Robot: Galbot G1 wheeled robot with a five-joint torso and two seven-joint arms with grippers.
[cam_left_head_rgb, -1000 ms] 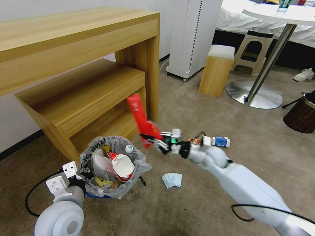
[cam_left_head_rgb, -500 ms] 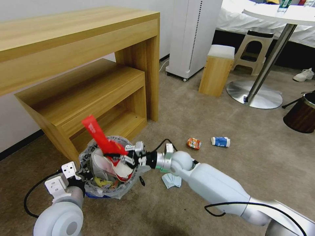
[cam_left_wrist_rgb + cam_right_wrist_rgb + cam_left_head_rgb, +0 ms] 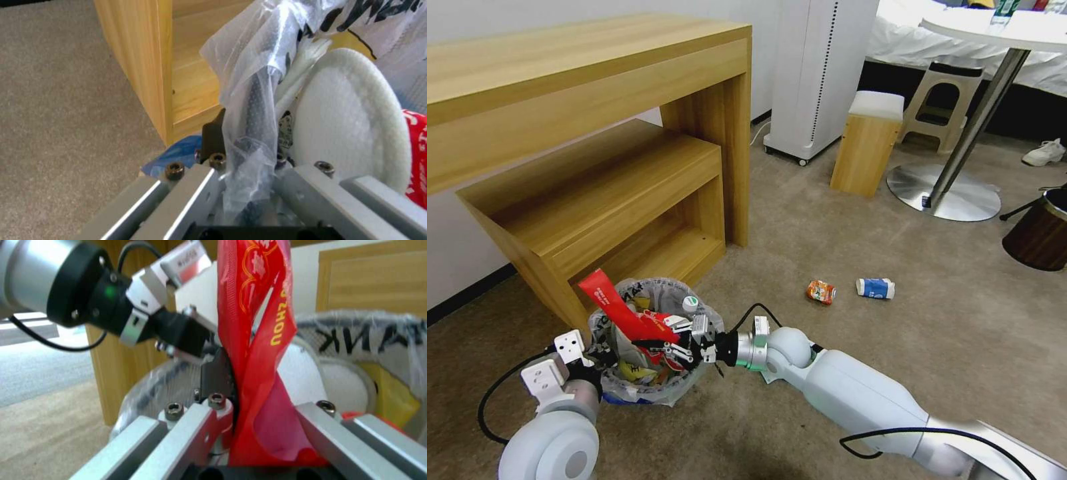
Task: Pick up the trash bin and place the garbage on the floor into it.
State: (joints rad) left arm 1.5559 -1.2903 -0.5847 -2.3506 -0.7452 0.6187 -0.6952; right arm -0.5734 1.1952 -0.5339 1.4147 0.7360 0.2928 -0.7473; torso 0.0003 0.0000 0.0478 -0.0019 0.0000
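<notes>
Right tool (image 3: 684, 347) clamped long red foil wrapper (image 3: 617, 308) over small round black bag-lined bin (image 3: 627, 390), rim pinched by left tool (image 3: 590, 357). Risk: wrapper tipping over rim onto tan carpet floor (image 3: 854, 240).

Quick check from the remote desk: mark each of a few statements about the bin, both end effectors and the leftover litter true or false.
1. The right end effector grips a red wrapper over the trash bin. True.
2. The left end effector hangs free of the bin. False: it clamps the bin's bagged rim.
3. An orange can and a blue-white cup lie on the floor. True.
4. The bin is empty. False: a white slipper and other litter sit inside.
</notes>
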